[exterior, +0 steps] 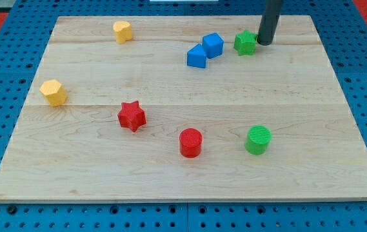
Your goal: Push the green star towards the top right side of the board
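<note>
**Green star near the top right**

The green star [245, 42] lies toward the board's [170, 174] top right, our tip [263, 43] touching its right side. We carry no gripper. It looks light, stiff and probably slides easily; we should push its left face.

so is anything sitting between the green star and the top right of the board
Nothing visible blocks that stretch except my tip, which sits right against the green star on its right, the side it must travel toward. The two blue blocks lie to the star's left, out of the way.
</note>
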{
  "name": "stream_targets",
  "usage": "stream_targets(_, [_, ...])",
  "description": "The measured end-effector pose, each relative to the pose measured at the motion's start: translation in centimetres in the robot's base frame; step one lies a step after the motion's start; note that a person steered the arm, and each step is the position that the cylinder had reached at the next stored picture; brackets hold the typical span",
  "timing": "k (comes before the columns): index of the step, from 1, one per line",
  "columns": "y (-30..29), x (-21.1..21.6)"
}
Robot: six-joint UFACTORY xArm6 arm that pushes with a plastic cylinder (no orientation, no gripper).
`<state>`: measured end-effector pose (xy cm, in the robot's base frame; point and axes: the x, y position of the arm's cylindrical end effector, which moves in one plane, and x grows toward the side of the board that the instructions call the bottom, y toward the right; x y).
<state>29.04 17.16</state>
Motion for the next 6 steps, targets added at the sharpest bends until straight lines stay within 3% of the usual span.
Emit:
stream_targets(1, [-3.5,3.6])
stream_targets(2, [-8.1,1.8])
stream_targets(4, [1.5,-2.0])
stream_targets(5, [2.0,2.3])
stream_targets(6, [6.3,11.8])
